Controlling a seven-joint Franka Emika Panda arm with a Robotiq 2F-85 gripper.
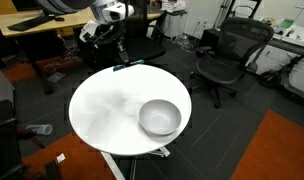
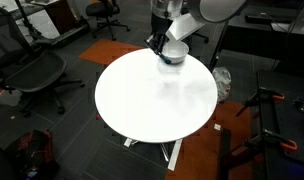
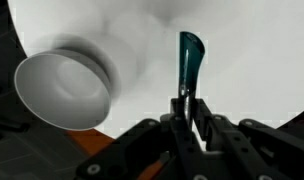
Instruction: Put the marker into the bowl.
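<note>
marker (image 3: pixel 189 58) is pinched tight in my gripper (image 3: pixel 184 104), sticking up mid-frame in the wrist view. bowl (image 3: pixel 62 90) sits left of it on the white table (image 3: pixel 252 60).

Table (image 1: pixel 102 120): round white top, bare out to its edges save one item.
Bowl (image 1: pixel 160 118): stands near the edge, mouth open upward.
Marker (image 3: pixel 189 58): pinched in gripper (image 3: pixel 185 102), apart from the Bowl rim, bare top between.
Office chairs (image 1: pixel 235 42): off the Table, well apart from its edge.
</note>
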